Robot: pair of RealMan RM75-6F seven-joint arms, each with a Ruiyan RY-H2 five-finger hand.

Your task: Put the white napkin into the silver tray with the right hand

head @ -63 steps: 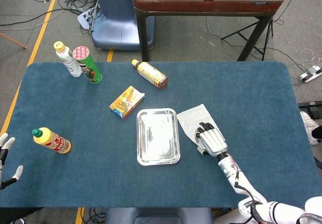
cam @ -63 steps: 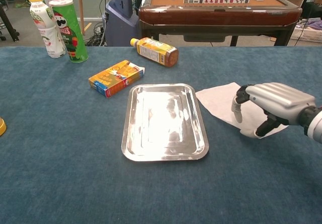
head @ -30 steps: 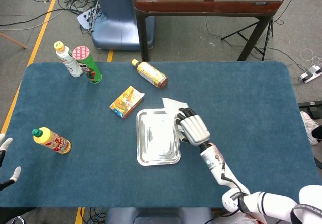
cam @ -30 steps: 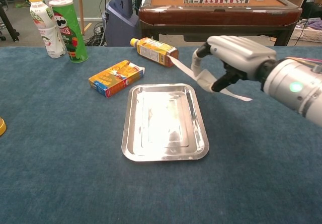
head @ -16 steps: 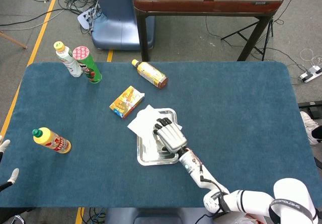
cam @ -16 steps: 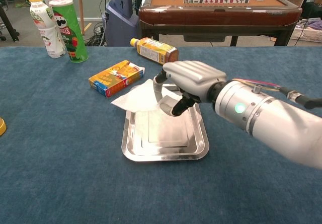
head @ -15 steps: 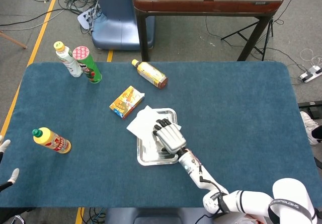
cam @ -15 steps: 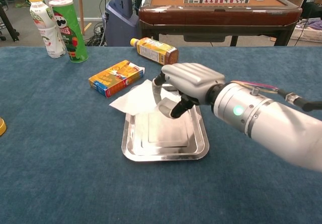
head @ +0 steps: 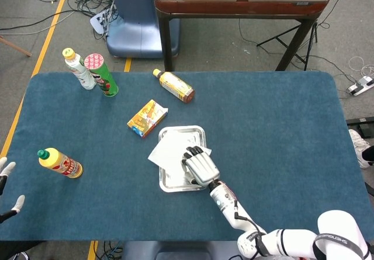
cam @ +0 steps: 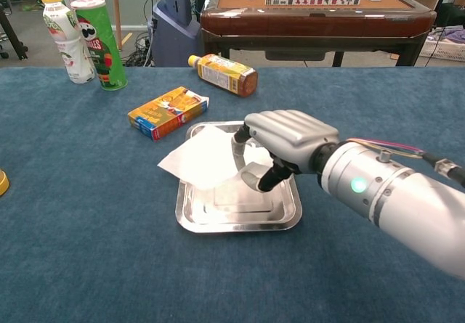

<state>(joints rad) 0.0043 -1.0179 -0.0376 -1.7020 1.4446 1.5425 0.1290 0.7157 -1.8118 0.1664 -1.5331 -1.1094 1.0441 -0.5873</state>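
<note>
The silver tray [head: 197,132] [cam: 218,225] sits mid-table. The white napkin [head: 168,151] [cam: 204,157] lies spread over the tray's left half, and its left corner hangs past the rim. My right hand [head: 201,166] [cam: 289,140] hovers low over the tray's right half with its fingers curled, pinching the napkin's right edge between thumb and fingers. My left hand [head: 7,183] shows only in the head view, at the table's near left corner. Its fingers are apart and it holds nothing.
An orange box [head: 147,118] [cam: 167,111] lies just beyond the tray's left corner. An amber bottle [head: 173,86] [cam: 225,74] lies further back. A green can [head: 100,75] [cam: 100,43] and a white bottle [head: 79,69] [cam: 62,36] stand far left. A yellow bottle [head: 59,162] lies near my left hand.
My right hand has risen slightly and moved left over the tray. The napkin, flat on the table right of the tray before, now lies over the tray's left half, still pinched by my right hand. The left hand is still.
</note>
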